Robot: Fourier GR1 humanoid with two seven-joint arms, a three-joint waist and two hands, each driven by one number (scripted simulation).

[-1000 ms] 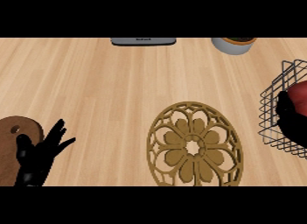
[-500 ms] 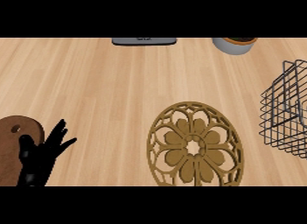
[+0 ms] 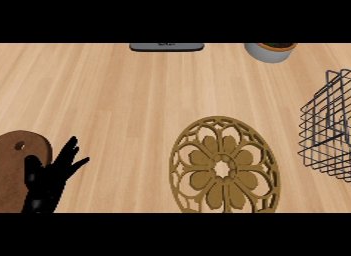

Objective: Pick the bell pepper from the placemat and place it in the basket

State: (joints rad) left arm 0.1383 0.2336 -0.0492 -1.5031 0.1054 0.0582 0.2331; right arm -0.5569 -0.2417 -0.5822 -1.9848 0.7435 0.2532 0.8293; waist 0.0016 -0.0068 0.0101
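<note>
Here, basket point(image 3: 333, 132) far from left hand point(image 3: 49, 180)

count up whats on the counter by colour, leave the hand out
brown or gold: 2, the wooden board and the round openwork placemat
black: 1, the wire basket
grey: 2, the flat item at the far edge and the cup beside it, both cut off by the view
total: 5
No bell pepper shows.
</note>
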